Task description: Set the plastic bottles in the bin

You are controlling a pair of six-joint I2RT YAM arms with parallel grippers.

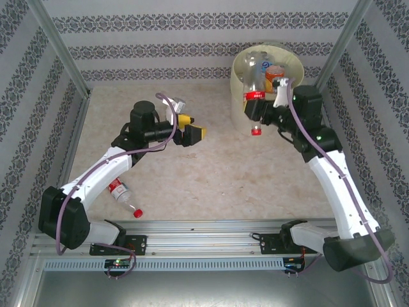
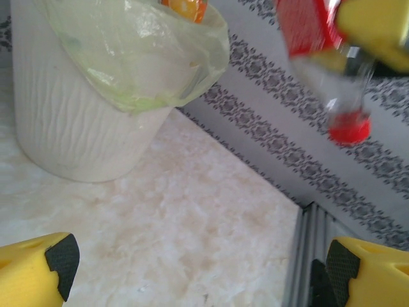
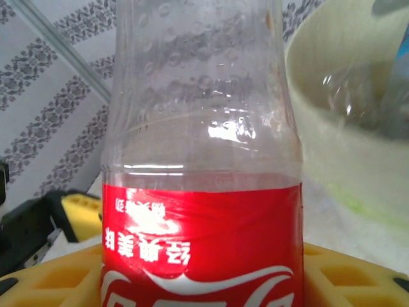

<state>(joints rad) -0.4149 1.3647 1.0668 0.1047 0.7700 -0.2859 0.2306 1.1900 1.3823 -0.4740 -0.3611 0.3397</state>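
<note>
The right hand was closed on a red-labelled bottle, gripping it at the label. Its red cap pointed down toward the bench, and its clear body was raised against the near side of the bin as seen from above. From the right wrist, the label sat between that hand's yellow fingers, with the bin off to the right. The pale bin stood at the far right of the bench, its clear liner folded over the rim, and an orange-labelled bottle lay inside. The left hand hung over the middle of the bench, well apart from the bin, its fingers spread wide with nothing between them. Another bottle, red-capped, lay on its side on the bench beneath the left arm.
</note>
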